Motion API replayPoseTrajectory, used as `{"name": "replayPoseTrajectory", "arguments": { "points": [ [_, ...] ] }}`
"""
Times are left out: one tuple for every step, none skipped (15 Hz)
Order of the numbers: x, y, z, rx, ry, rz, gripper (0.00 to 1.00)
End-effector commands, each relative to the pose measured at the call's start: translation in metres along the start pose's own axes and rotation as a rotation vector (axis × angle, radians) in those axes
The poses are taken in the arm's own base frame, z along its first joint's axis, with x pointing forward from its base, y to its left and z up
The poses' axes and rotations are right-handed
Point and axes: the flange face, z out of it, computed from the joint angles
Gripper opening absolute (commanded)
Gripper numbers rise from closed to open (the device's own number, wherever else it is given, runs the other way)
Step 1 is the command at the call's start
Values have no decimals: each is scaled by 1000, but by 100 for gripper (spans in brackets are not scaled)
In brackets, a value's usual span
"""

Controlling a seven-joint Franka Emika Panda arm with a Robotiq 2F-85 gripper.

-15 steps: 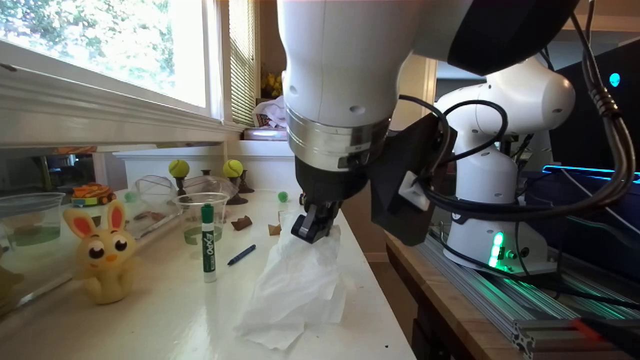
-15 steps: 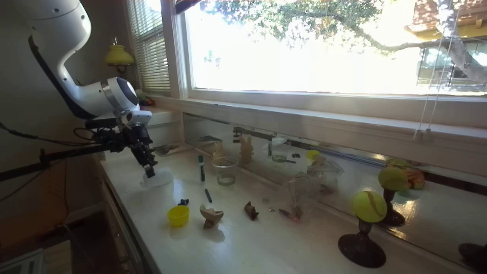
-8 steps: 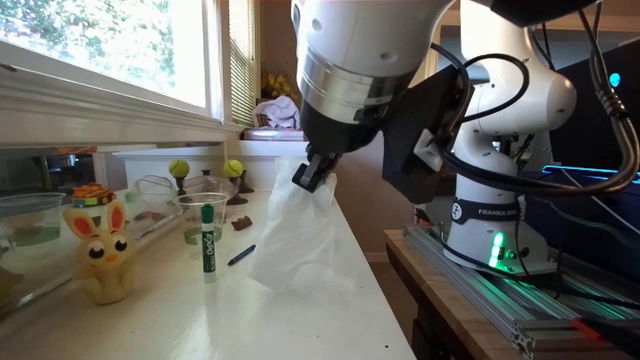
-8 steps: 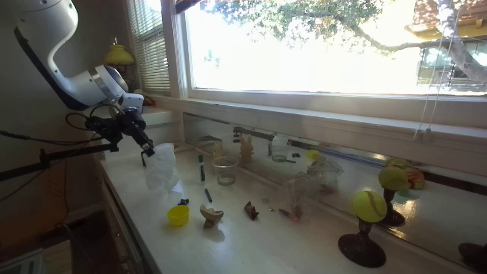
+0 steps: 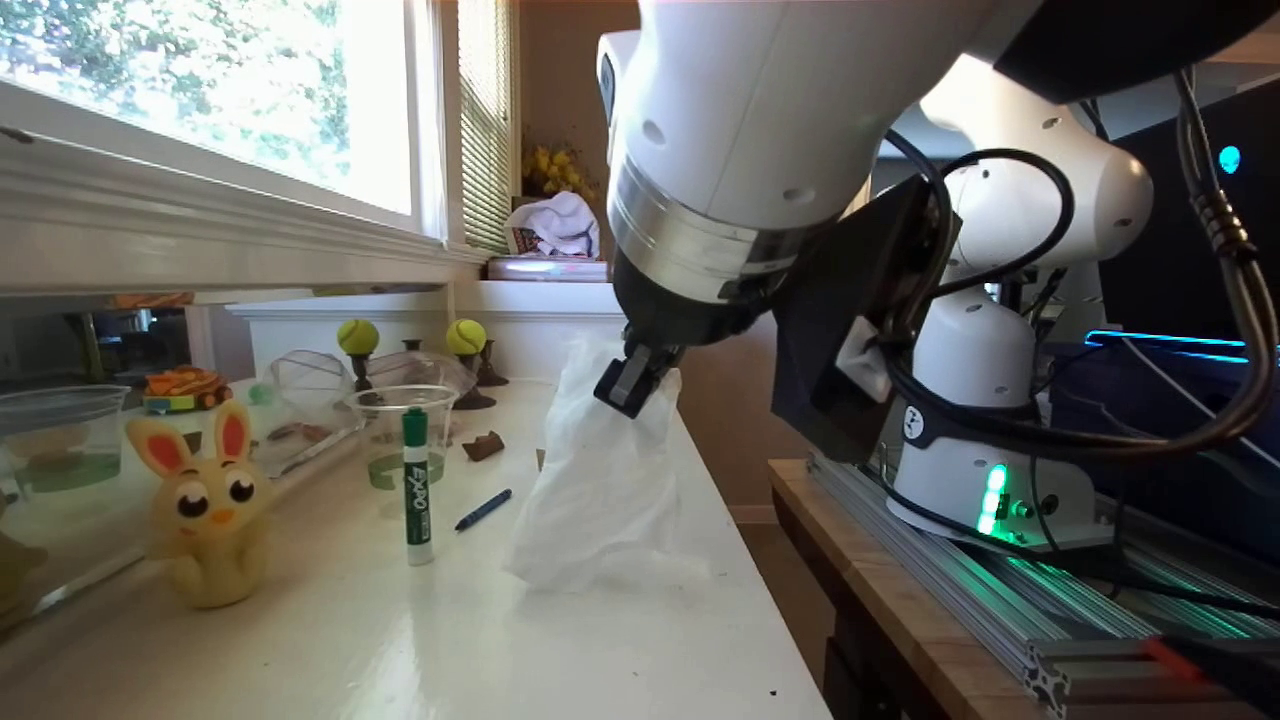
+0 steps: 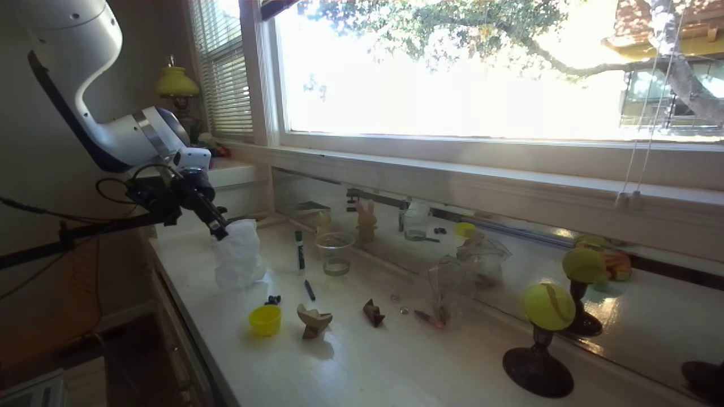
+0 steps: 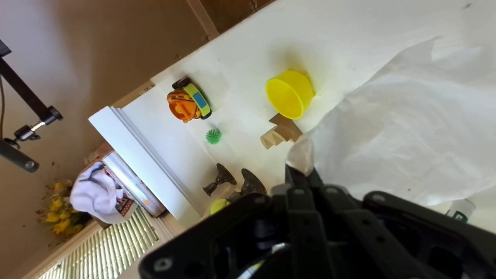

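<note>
Thin white sheet (image 7: 403,131), crumpled, softly creased, uneven along its edges

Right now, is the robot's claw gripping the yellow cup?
No: in the wrist view the gripper pinches a thin white sheet, and the yellow cup sits apart from both.

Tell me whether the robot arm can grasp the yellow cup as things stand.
Probably not: the gripper is shut on the white sheet, so it isn't free to grasp anything else. The yellow cup itself stands uncovered and apart from the sheet.
</note>
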Motion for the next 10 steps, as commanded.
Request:
{"name": "replayPoseTrajectory", "arguments": {
  "points": [
    [-2,-11,3,30,-25,53,0],
    [-2,-13,4,39,-33,67,0],
    [-2,-16,5,51,-38,80,0],
    [-3,-19,6,60,-46,89,0],
    [-4,-22,8,67,-46,97,0],
    [-5,-25,10,75,-50,105,0],
    [-6,-28,12,77,-53,110,0],
    [-7,-30,14,80,-57,113,0],
    [-8,-32,16,82,-57,115,0],
    [-9,-35,18,80,-56,114,0]
  ]
}}
